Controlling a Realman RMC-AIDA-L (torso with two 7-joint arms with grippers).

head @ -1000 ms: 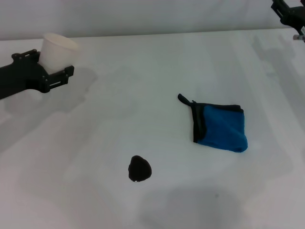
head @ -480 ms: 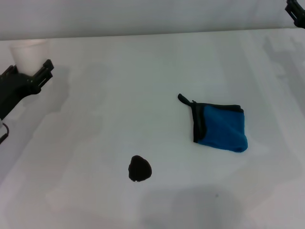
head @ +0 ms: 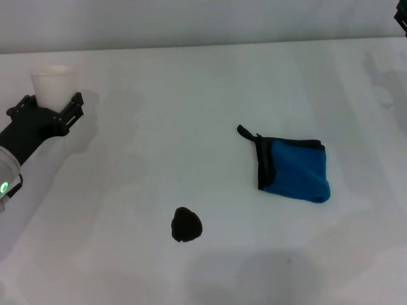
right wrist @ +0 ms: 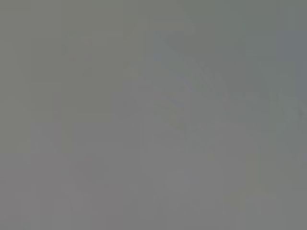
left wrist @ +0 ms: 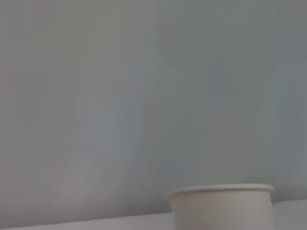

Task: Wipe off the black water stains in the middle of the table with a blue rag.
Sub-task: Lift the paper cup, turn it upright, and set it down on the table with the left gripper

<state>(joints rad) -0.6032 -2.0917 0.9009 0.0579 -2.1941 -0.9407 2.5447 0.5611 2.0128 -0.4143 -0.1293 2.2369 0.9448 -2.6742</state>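
Nothing wiped yet. Black water stains (head: 186,225) still wet and shiny on the white bench (head: 191,82), near the middle, down toward 6 o'clock. Blue rag (head: 294,169) lying flat and folded at about 2 o'clock from the blot, well apart from it, with no end effector near.

Left end effector (head: 57,109) far off at 10 o'clock, clamped around a white cup (head: 53,81) held above the bench's left side. Right end effector (head: 402,22) only a sliver at the top right corner; cannot tell if wide or narrow.

Still to do, likely: let go of cup, pick up rag, rub blot away.
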